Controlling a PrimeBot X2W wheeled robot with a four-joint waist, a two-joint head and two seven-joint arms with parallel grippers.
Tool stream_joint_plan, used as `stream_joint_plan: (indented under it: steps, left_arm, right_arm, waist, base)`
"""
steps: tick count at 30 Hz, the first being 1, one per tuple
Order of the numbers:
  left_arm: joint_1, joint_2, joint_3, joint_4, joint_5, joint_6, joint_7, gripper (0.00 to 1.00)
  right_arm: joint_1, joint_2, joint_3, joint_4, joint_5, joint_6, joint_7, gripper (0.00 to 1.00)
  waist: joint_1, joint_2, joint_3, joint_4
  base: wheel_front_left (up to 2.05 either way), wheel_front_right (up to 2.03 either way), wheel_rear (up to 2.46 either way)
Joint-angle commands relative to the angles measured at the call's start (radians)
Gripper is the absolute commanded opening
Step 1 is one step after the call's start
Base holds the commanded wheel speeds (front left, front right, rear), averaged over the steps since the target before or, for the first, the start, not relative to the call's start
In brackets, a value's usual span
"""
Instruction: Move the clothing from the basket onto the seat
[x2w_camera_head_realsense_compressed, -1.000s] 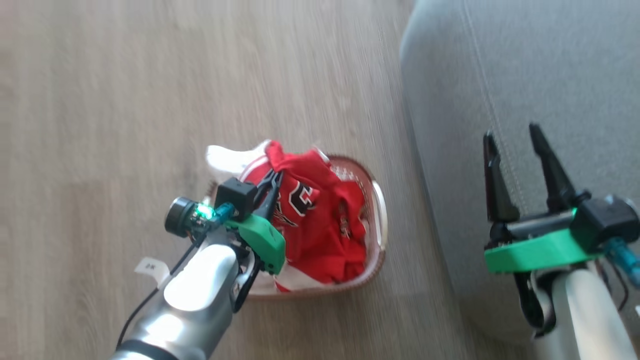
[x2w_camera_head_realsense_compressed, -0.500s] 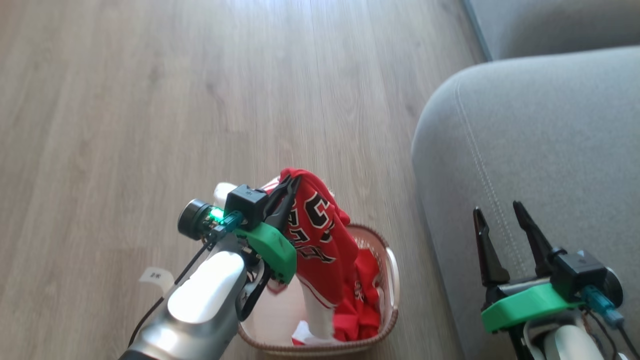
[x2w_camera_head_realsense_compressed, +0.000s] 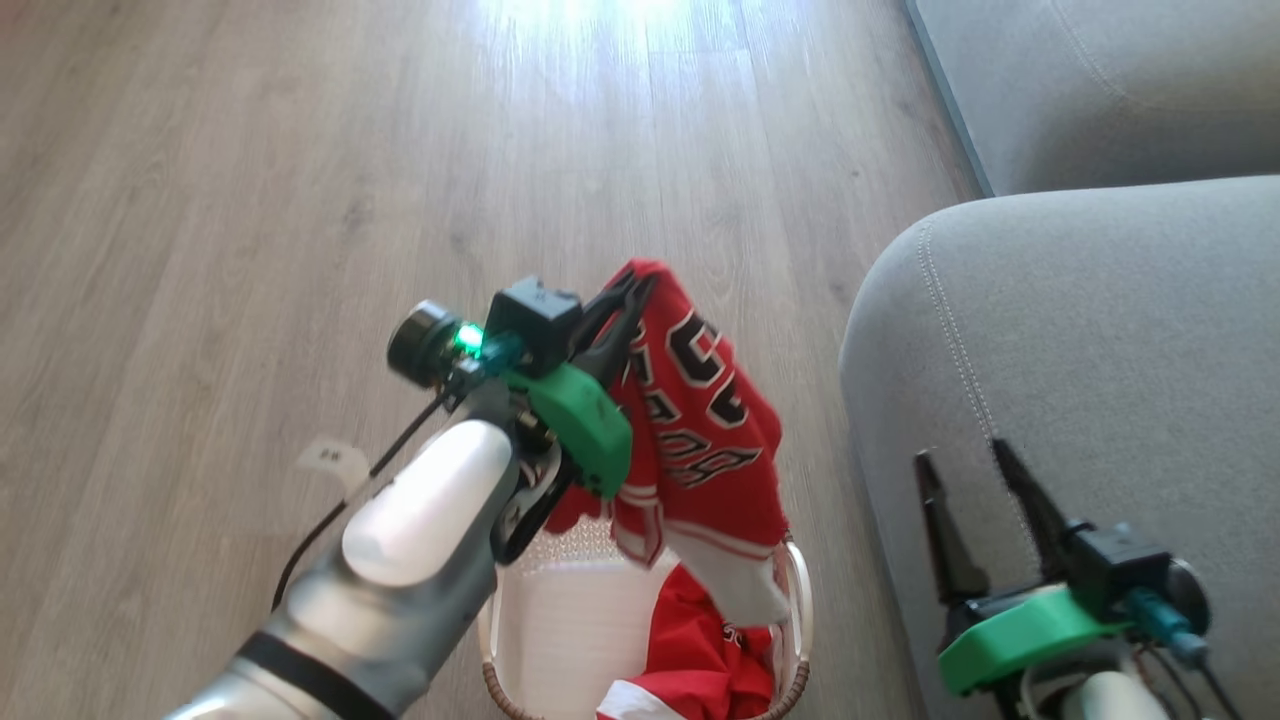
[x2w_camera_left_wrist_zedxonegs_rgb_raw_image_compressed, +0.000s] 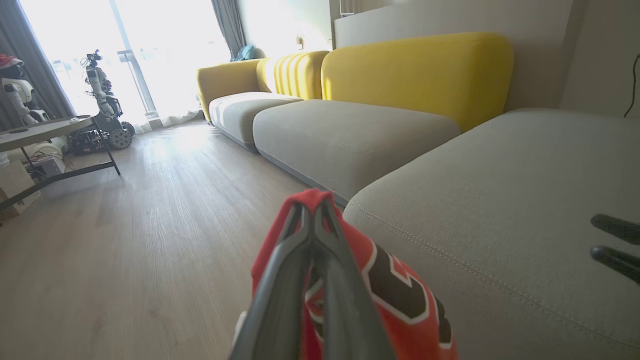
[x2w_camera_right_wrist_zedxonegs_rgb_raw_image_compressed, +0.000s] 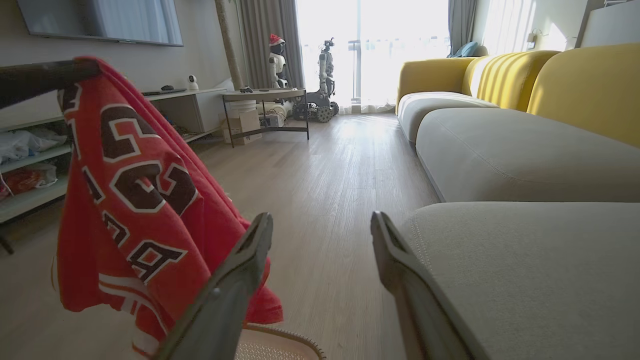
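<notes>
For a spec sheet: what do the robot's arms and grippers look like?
Both the left gripper and right gripper have two long, tapering dark fingers on a green bracket with a black box. The forearms are glossy silver-white; the left forearm carries a black cable and a white tag.

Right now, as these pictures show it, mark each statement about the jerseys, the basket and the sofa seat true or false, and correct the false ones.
1. The left fingers are shut on a red jersey. True.
2. The right fingers grip a jersey too. False: they stand open and empty by the seat.
3. The basket is empty. False: more red clothing lies in it.
4. The held jersey hangs above the basket, not touching the seat. True.
</notes>
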Motion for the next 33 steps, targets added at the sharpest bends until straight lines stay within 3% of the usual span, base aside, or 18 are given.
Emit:
stream_joint_plan:
  steps: [1, 19, 27, 28, 29, 30, 31, 32, 33]
  left_arm:
    - [-0.073, 0.015, 0.028, -0.048, -0.013, -0.004, 0.008, 0.0]
    - [-0.131, -0.017, -0.019, -0.155, -0.033, 0.007, 0.052, 0.0]
    - [-0.126, -0.02, -0.04, -0.183, -0.041, 0.007, 0.057, 0.0]
    - [-0.125, -0.02, -0.041, -0.186, -0.042, 0.008, 0.057, 0.0]
    - [-0.125, -0.02, -0.042, -0.188, -0.043, 0.009, 0.056, 0.0]
    - [-0.123, -0.02, -0.042, -0.19, -0.043, 0.011, 0.056, 0.0]
    - [-0.121, -0.018, -0.042, -0.191, -0.044, 0.014, 0.056, 0.0]
    - [-0.118, -0.016, -0.041, -0.19, -0.047, 0.016, 0.057, 0.0]
    - [-0.114, -0.013, -0.039, -0.188, -0.049, 0.019, 0.058, 0.0]
  right_arm:
    - [-0.026, 0.001, 0.039, -0.019, -0.01, 0.0, -0.006, 1.0]
    - [-0.249, 0.001, 0.316, 0.209, -0.059, 0.0, -0.006, 1.0]
    - [-0.345, 0.001, 0.356, 0.305, -0.014, 0.0, -0.006, 1.0]
    - [-0.352, 0.001, 0.36, 0.315, -0.009, 0.0, -0.006, 0.93]
    - [-0.359, 0.001, 0.364, 0.322, -0.005, 0.0, -0.006, 0.74]
    - [-0.364, 0.001, 0.368, 0.328, -0.002, 0.0, -0.006, 0.44]
    - [-0.369, 0.001, 0.371, 0.331, 0.0, 0.0, -0.006, 0.26]
    - [-0.373, 0.001, 0.373, 0.331, 0.003, 0.0, -0.006, 0.0]
    - [-0.376, 0.001, 0.372, 0.329, 0.006, 0.0, -0.006, 0.0]
  waist:
    - [0.0001, 0.0, -0.003, 0.004]
    - [0.0001, 0.0, -0.011, 0.051]
    - [0.0001, 0.0, -0.013, 0.08]
    - [0.0001, 0.0, -0.013, 0.083]
    - [0.0001, 0.0, -0.013, 0.085]
    - [0.0001, 0.0, -0.012, 0.087]
    - [0.0001, 0.0, -0.011, 0.088]
    - [0.0001, 0.0, -0.011, 0.088]
    - [0.0001, 0.0, -0.01, 0.087]
  base:
    - [0.0, 0.0, 0.0]
    - [0.0, 0.0, 0.0]
    - [0.0, 0.0, 0.0]
    - [0.0, 0.0, 0.0]
    - [0.0, 0.0, 0.0]
    - [0.0, 0.0, 0.0]
    - [0.0, 0.0, 0.0]
    - [0.0, 0.0, 0.0]
    - [0.0, 0.0, 0.0]
